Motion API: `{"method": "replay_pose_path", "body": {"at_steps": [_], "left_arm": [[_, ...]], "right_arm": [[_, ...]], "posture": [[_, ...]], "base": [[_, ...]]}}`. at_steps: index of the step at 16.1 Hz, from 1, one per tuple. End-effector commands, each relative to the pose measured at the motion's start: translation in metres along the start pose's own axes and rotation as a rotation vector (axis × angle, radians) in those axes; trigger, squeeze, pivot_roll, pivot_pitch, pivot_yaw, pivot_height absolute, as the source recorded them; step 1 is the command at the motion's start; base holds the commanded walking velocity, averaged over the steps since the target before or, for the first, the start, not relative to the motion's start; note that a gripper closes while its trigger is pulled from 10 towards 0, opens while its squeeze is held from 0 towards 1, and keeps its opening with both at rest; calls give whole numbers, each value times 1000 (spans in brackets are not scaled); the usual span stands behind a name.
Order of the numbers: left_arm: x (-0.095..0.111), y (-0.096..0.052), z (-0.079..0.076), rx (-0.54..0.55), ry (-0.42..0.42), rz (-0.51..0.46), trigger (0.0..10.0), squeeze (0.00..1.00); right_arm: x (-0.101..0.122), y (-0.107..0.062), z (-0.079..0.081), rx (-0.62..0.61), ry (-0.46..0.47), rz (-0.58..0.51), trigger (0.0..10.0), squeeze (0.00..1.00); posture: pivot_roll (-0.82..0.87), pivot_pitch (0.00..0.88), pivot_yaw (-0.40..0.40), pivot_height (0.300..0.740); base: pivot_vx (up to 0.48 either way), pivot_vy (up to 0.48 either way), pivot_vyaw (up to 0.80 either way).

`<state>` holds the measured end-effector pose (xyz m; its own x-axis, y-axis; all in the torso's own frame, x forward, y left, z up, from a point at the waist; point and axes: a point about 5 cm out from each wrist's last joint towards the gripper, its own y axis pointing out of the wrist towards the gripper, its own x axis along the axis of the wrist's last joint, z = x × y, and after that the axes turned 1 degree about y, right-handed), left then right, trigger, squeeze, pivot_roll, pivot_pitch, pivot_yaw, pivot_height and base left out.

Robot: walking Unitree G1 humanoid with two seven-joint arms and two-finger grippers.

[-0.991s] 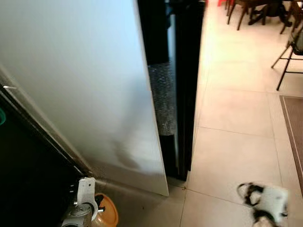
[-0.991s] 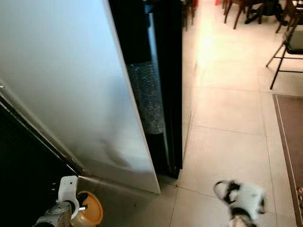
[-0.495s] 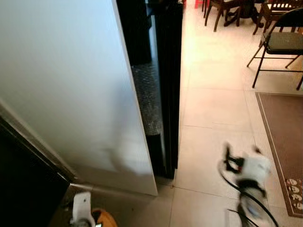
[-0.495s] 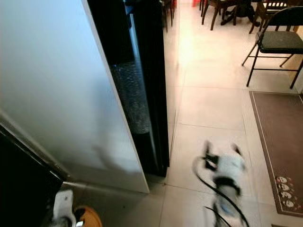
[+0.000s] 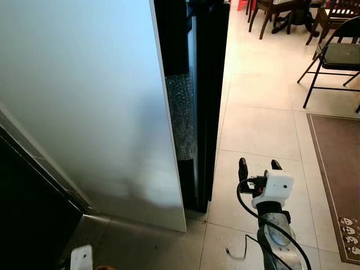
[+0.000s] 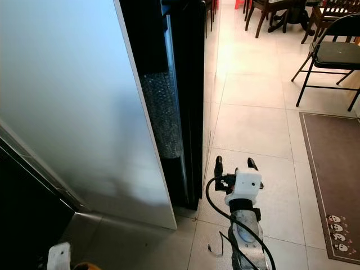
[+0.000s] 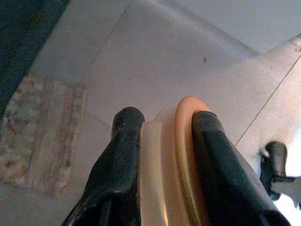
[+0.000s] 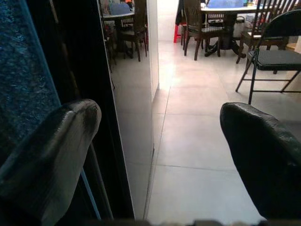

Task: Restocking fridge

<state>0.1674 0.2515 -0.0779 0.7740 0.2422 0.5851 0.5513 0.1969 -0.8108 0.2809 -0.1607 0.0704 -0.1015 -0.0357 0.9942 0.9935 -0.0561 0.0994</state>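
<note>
Left gripper (image 7: 162, 141) clamped on one cream-and-orange container (image 7: 169, 155), low over the floor (image 5: 264, 124). Right gripper (image 5: 259, 165) raised, fingers apart, beside the fridge door (image 5: 84, 95) edge. Container's long axis runs along the fingers. Several chairs (image 5: 334, 56) far off.

A cream container with an orange lid (image 7: 181, 155) sits clamped between the left claw (image 7: 164, 141) fingers, beside the white fridge door (image 5: 84, 101).

White fridge door (image 5: 90, 107) blocking left, open tiled floor (image 5: 264, 124) right, chair (image 5: 332, 62) beyond
</note>
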Motion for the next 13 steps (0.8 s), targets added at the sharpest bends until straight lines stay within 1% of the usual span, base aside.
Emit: {"method": "replay_pose_path", "body": {"at_steps": [1,3,6,11,13], "left_arm": [[-3,-1,7,13,-1,14,10000,0],[-5,-2,11,30,-11,19,10000,0],[-8,-2,7,27,5,28,10000,0],[-5,-1,3,22,4,19,10000,0],[-3,-1,2,22,1,7,10000,0]], "right_arm": [[8,3,5,3,2,-10,10000,0],[12,3,6,-2,6,-17,10000,0],[13,3,6,-14,6,-18,10000,0],[18,6,7,-22,10,-11,10000,0],[17,7,10,0,14,8,10000,0]], "posture": [[-285,0,117,740],[-298,0,125,740],[-303,0,130,740],[-291,0,126,740],[-291,0,124,740]], "base": [[311,0,0],[315,0,0],[315,0,0],[314,0,0],[0,0,0]]}}
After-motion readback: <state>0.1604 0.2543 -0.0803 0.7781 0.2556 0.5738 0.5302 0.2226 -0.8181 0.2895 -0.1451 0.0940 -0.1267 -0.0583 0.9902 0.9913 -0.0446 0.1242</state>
